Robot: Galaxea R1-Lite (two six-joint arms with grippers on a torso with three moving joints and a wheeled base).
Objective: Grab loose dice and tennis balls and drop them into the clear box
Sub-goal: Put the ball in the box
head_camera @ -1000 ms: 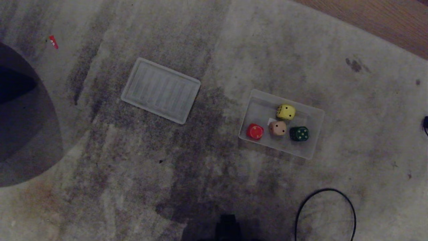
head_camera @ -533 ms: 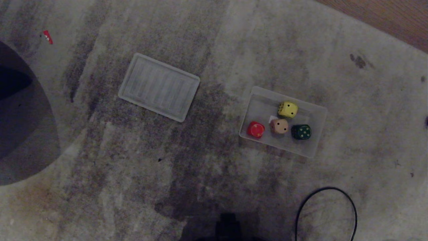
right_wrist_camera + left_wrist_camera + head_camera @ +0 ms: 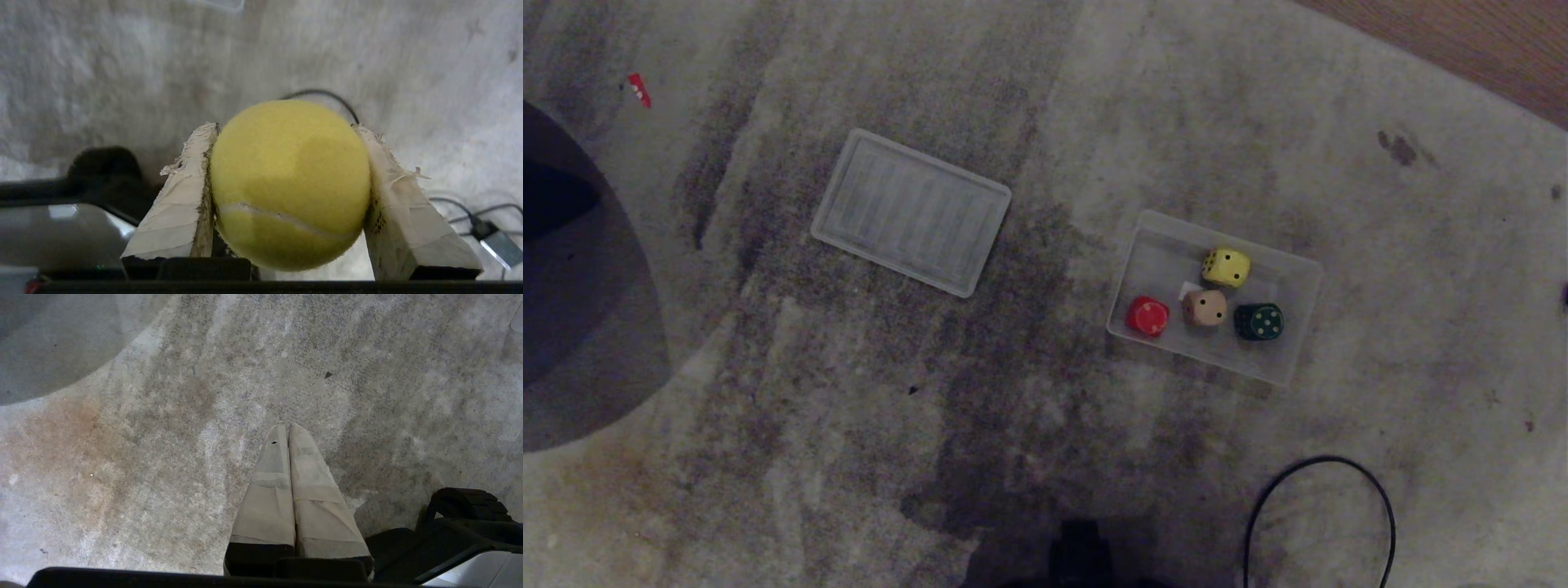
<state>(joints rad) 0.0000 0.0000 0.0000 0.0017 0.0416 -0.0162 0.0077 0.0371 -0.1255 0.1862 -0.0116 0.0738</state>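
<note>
From the head camera I see the clear box (image 3: 1294, 278), a shallow rectangle of translucent plastic with rounded corners, lying on the carpet (image 3: 1045, 425) to the right of centre. All four dice are inside it. The yellow die (image 3: 1226, 267) sits toward the far wall. Nearer me, in a row, are the red die (image 3: 1147, 316), the tan die (image 3: 1204, 308) and the dark green die (image 3: 1258, 321). Each is a chunky cube with softened corners and pips; the red one sits just beside the tan one, and tan and green are just beside each other.

To the left, well apart from the box, lies a flat ribbed panel (image 3: 912, 211) of the same cloudy plastic, nothing on it. The carpet is pale grey, mottled with darker streaks and a brownish stain. A strip of wooden floor (image 3: 1462, 41) shows at the far right corner, and a black cable (image 3: 1319, 464) loops near the bottom edge.

On the right wrist camera, the right tool (image 3: 288, 134) is clamped on a tennis ball (image 3: 290, 183), fuzzy and yellow-green with a pale seam, pressed between two taped, frayed fingers (image 3: 184, 204). The ball is off the carpet, held over it.

On the left wrist camera, the left tool (image 3: 288, 430) has its taped fingers together, holding nothing, above bare carpet.
</note>
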